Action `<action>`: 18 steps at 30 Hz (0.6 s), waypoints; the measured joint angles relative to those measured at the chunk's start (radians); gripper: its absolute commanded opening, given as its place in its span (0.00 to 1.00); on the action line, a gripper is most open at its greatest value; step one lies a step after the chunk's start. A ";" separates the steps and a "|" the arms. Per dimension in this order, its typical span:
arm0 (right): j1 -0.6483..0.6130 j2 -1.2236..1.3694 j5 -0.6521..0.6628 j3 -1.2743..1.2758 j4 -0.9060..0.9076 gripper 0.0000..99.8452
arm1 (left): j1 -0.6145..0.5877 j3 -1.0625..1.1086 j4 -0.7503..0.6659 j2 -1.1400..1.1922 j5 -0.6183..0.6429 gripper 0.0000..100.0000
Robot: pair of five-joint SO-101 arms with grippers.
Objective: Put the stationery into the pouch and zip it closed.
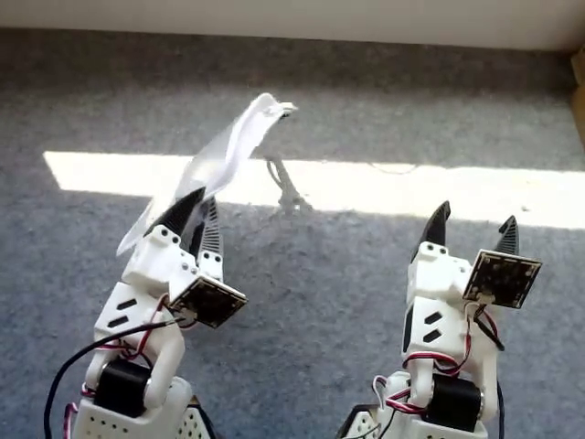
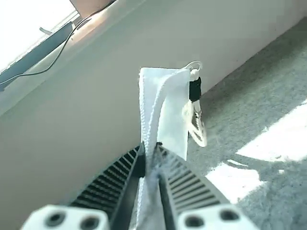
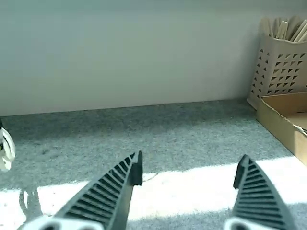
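My left gripper (image 1: 199,215) is shut on a white pouch (image 1: 224,157) and holds it up off the grey carpet, its far end pointing away and up. In the left wrist view the pouch (image 2: 160,112) stands edge-on out of the gripper (image 2: 151,151), with a black zipper slider (image 2: 194,89) and a pale pull ring (image 2: 195,125) dangling at its upper end. My right gripper (image 1: 471,227) is open above the carpet to the right, nothing between its fingers (image 3: 115,187). The pull ring (image 3: 5,149) peeks in at the edge of the right wrist view.
Grey carpet (image 1: 347,302) with a bright strip of sunlight (image 1: 411,190) across it. A pale wall runs along the far side. At the far right stand a perforated beige holder with wooden sticks (image 3: 283,52) and a cardboard box (image 3: 285,120).
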 measured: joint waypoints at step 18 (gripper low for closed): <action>0.000 0.000 0.000 0.000 0.000 0.29 | 0.086 -0.041 0.127 0.011 0.081 0.14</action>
